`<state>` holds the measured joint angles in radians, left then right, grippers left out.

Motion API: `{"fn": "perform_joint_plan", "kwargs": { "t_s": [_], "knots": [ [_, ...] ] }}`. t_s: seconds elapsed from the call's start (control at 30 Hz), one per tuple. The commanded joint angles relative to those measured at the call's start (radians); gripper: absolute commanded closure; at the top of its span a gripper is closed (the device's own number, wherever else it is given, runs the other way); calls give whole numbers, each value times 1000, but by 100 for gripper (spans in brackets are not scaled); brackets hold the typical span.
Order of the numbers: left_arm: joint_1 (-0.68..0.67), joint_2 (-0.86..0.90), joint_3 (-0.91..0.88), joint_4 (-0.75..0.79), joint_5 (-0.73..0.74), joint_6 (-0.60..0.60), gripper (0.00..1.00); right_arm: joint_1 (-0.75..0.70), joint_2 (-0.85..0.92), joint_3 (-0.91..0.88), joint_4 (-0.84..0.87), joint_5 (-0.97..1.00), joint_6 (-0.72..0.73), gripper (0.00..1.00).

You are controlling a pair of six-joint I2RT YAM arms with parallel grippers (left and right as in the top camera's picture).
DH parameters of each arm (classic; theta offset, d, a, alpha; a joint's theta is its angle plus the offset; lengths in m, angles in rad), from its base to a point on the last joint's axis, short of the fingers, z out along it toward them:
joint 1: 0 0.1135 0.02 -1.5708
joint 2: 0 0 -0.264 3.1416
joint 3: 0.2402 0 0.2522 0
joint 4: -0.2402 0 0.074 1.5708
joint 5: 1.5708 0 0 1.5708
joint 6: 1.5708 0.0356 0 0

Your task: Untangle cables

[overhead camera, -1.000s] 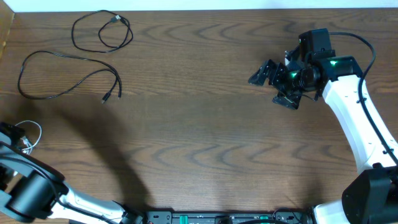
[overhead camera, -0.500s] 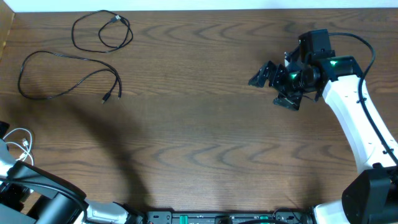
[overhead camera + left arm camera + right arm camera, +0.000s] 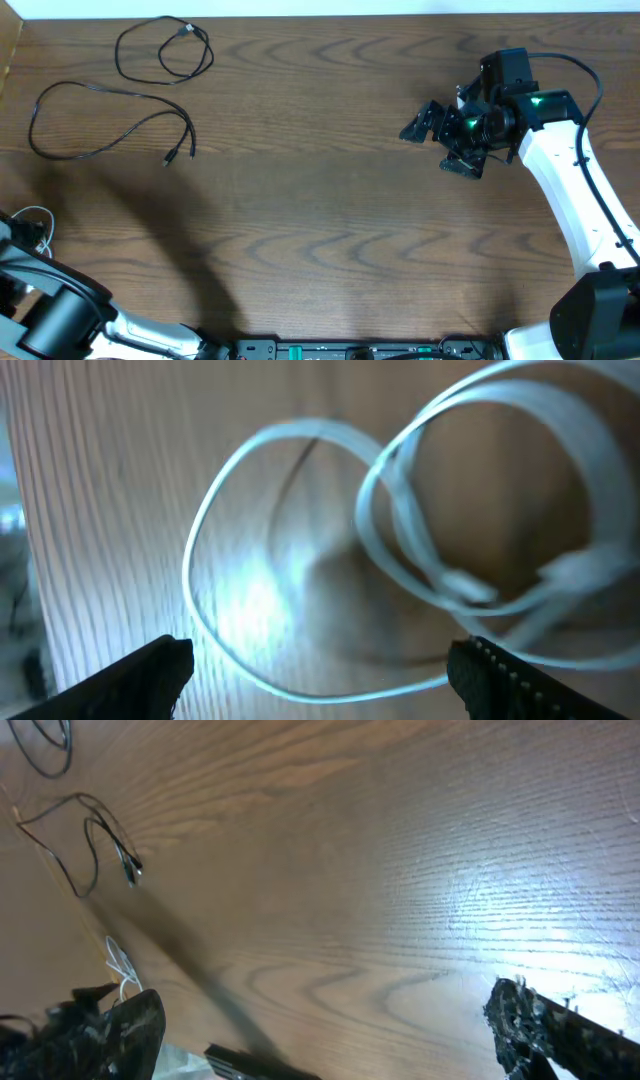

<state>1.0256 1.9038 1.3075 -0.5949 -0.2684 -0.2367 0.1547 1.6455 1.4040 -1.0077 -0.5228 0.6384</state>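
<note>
Near edge of dark brown wood-grain tabletop [image 3: 320, 230]: black rail with green fittings [image 3: 350, 351] along it, both arm bases rising at its two ends.

Left gripper [image 3: 325, 675], black, two-fingered: at the near-left corner, hard against the table's left edge and mostly cut off in the overhead view. Jaws spread wide in the wrist view, nothing clamped between them.

Thin white cable [image 3: 405, 535]: directly under the left gripper, in several overlapping loops on the wood. Blurred in the wrist view; plug end not clear. Seen from overhead as a small white coil [image 3: 38, 218] just beside the left edge, touching no other cord.

Middle of table: broad stretch of bare wood running from the left arm's shadow across to the right arm, open on all sides.

Right gripper [image 3: 440, 143], black with green lights behind it: above the right-centre of the table, on a white arm [image 3: 570, 190] coming in from the near-right corner. Jaws at full spread, holding nothing; plain wood beneath in its wrist view.

Long thin black cable [image 3: 100, 92]: far-left area, lying flat in one wide loose loop, both plug ends close together at its right side. Near the left edge, well apart from the white cable.

Shorter thin black cable [image 3: 118, 55]: beyond the long one, in a rounder loop close to the far edge. Near its neighbour; not crossing it.

Far edge: pale strip [image 3: 320, 7] along the whole width.
</note>
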Motion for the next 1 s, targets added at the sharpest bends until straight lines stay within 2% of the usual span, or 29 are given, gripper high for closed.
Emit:
{"fn": "perform_joint_plan", "kwargs": {
  "t_s": [0.0,0.43,0.6,0.7,0.77,0.87,0.97],
  "knots": [
    [52,47,5,-30,-40,-128,13,4,2,1,-3,1,-19,1],
    [119,55,5,-1,-19,-140,13,4,2,1,9,1,-19,1],
    [119,70,5,10,55,-140,28,4,2,1,8,1,-19,1],
    [119,95,5,8,55,-140,28,4,2,1,8,1,-19,1],
    [119,113,5,5,55,-139,36,4,2,1,8,1,-19,1],
    [118,115,5,24,57,-139,41,4,2,1,8,1,-19,1],
    [111,103,5,73,149,-89,42,4,2,1,8,1,-18,1]
  ]
}}
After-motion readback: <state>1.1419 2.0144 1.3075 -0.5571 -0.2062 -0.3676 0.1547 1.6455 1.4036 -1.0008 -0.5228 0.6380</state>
